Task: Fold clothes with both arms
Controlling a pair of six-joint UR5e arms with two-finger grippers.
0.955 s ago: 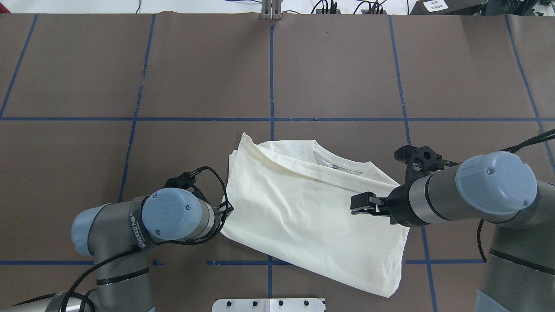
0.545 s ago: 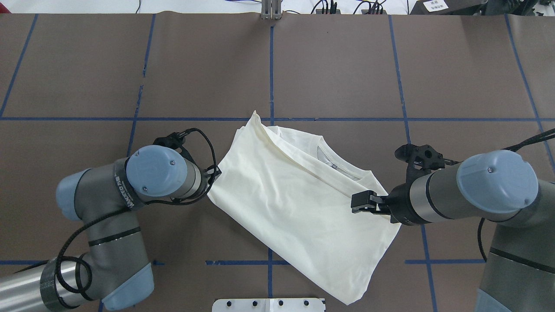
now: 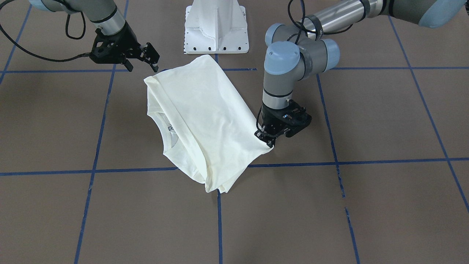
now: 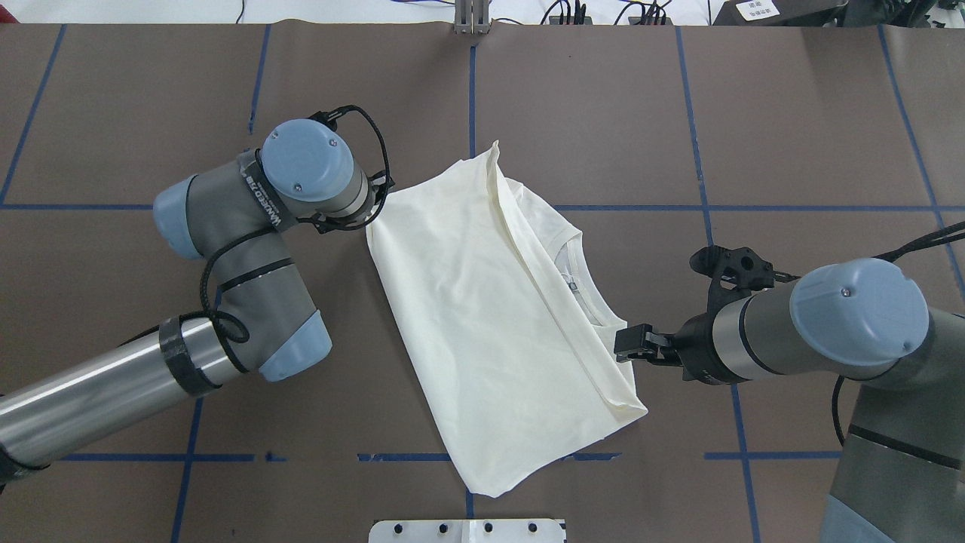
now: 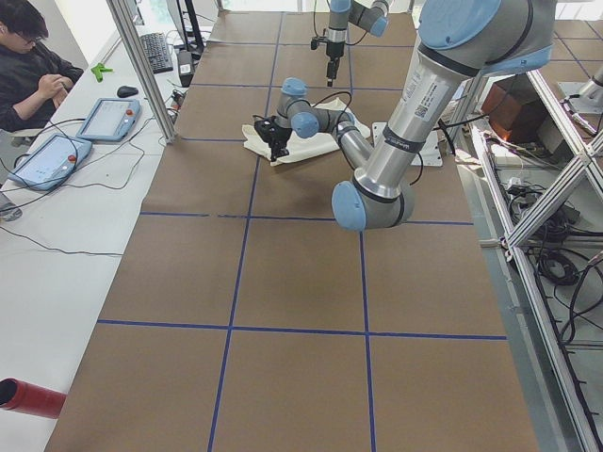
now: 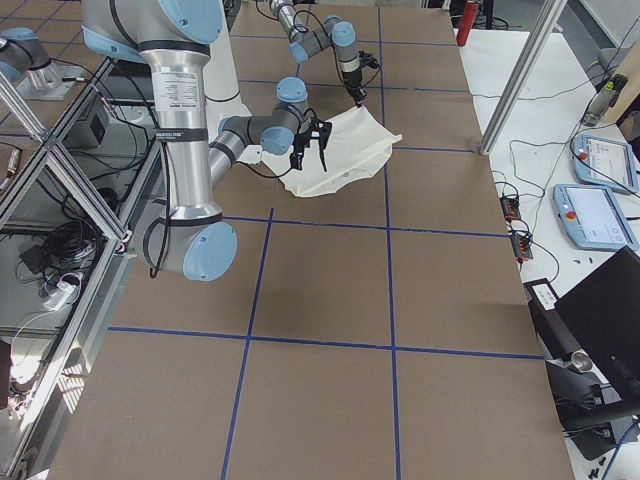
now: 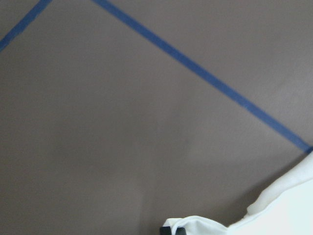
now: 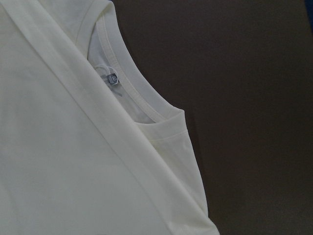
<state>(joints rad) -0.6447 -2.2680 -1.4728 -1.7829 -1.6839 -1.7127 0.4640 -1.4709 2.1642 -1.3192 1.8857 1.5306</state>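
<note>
The cream shirt (image 4: 482,317) lies folded and skewed on the brown table, plain side up. Its collar (image 4: 573,283) with a small label (image 8: 111,78) faces my right arm. My left gripper (image 3: 268,141) points straight down and is shut on a corner of the shirt (image 3: 198,110). Bunched cloth (image 7: 195,225) shows at the bottom edge of the left wrist view. In the overhead view the left wrist hides that grip. My right gripper (image 3: 142,65) hovers open beside the opposite edge, near the shoulder, and holds nothing. In the overhead view the right gripper (image 4: 629,345) sits just off the shoulder.
The white pedestal base (image 3: 216,29) stands at the robot's edge, close to the shirt. Blue tape lines (image 4: 471,113) grid the brown table cover. A person (image 5: 33,66) sits at a side desk with tablets (image 5: 108,118) beyond the table's far side.
My left gripper has dragged its shirt corner away from the robot, swinging the whole shirt round. The right gripper has barely moved and stays open.
</note>
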